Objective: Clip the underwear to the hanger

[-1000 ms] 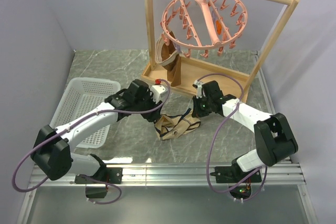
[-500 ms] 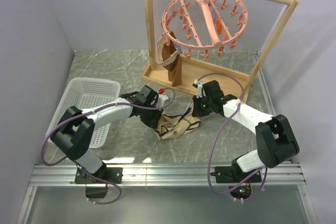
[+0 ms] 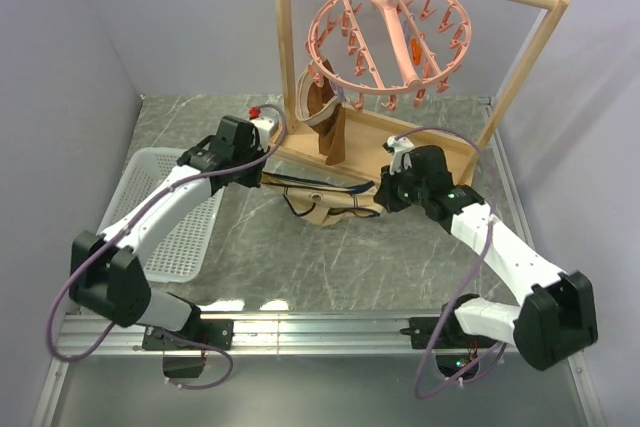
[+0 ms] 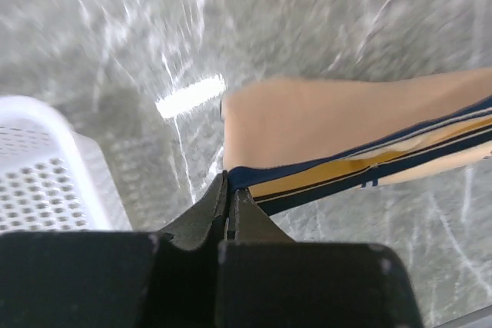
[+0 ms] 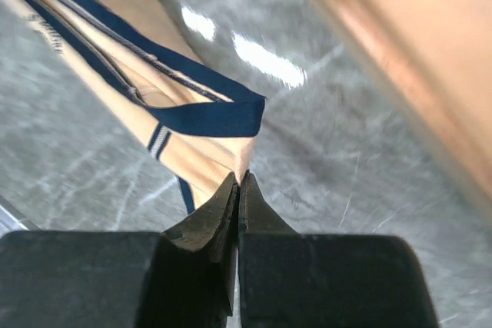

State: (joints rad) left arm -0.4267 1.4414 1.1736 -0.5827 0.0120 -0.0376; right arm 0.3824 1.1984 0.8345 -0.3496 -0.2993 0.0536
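The tan underwear (image 3: 318,197) with dark trim hangs stretched between both grippers, a little above the marble table. My left gripper (image 3: 263,178) is shut on its left waistband corner (image 4: 233,177). My right gripper (image 3: 378,193) is shut on its right corner, and tan cloth (image 5: 219,151) runs into the closed tips. The salmon-pink round hanger (image 3: 388,37) with its ring of pegs hangs from the wooden rack's top bar, behind and above the garment.
A darker brown garment (image 3: 326,122) hangs from a peg at the hanger's left side. The wooden rack (image 3: 286,57) stands on a base board at the back. A white perforated basket (image 3: 170,209) lies at the left, under my left arm.
My left gripper closed on the underwear's left corner and drew it up and left. The right gripper rose with its corner, so the bunched garment is now pulled taut off the table.
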